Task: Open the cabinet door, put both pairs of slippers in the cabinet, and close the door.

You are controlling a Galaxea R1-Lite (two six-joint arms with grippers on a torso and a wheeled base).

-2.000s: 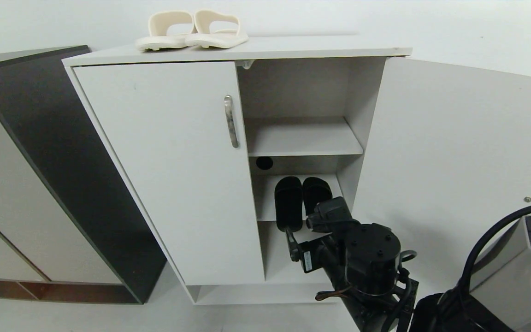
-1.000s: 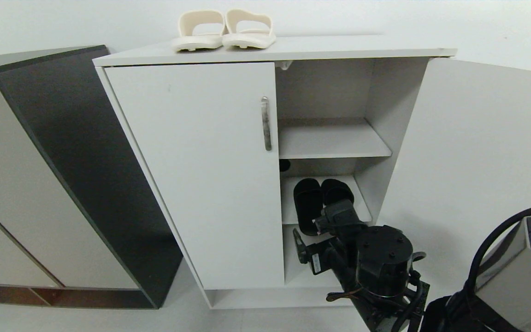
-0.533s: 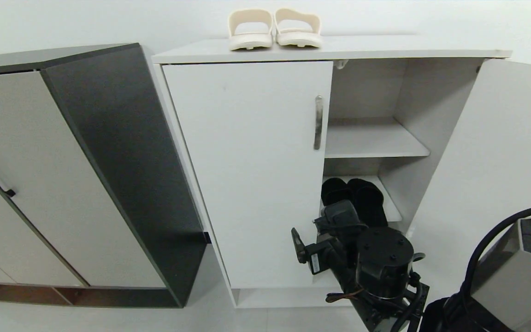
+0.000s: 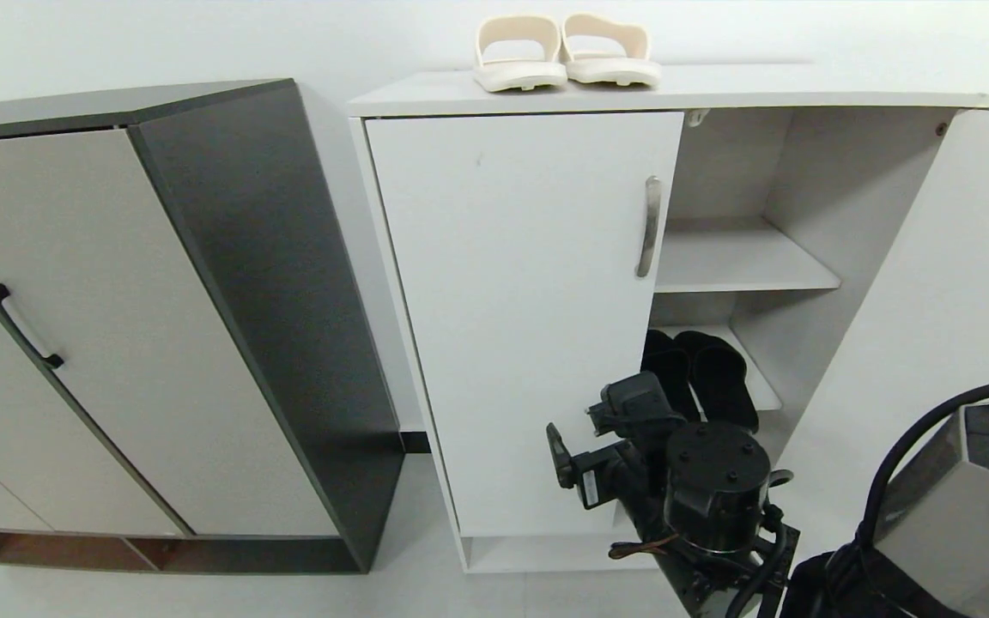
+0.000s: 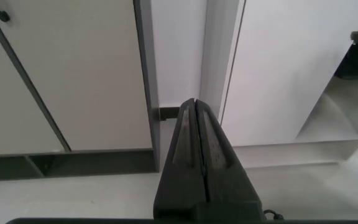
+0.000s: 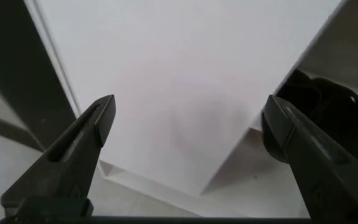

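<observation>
– Two pairs: where does each lie?
– Black slippers [image 4: 705, 373]: on a lower shelf of the cabinet [image 4: 803, 81]. Cream slippers [image 4: 567, 51]: on its top.
– Hazard?
– Right hand [image 6: 188, 102], jaws spread wide and empty, hangs low facing the closed left door [image 4: 529, 300]. A lift from here may scrape that door or knock the cream pair off. Left hand [image 5: 196, 109]: pressed closed, empty.

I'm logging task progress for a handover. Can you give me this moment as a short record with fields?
Doors: right door open; left door closed
Black slippers: inside, side by side on the second shelf down
Cream slippers: on the cabinet top, not yet stored
Left gripper: shut, holding nothing
Right gripper: open, holding nothing, low in front of the left door
</observation>
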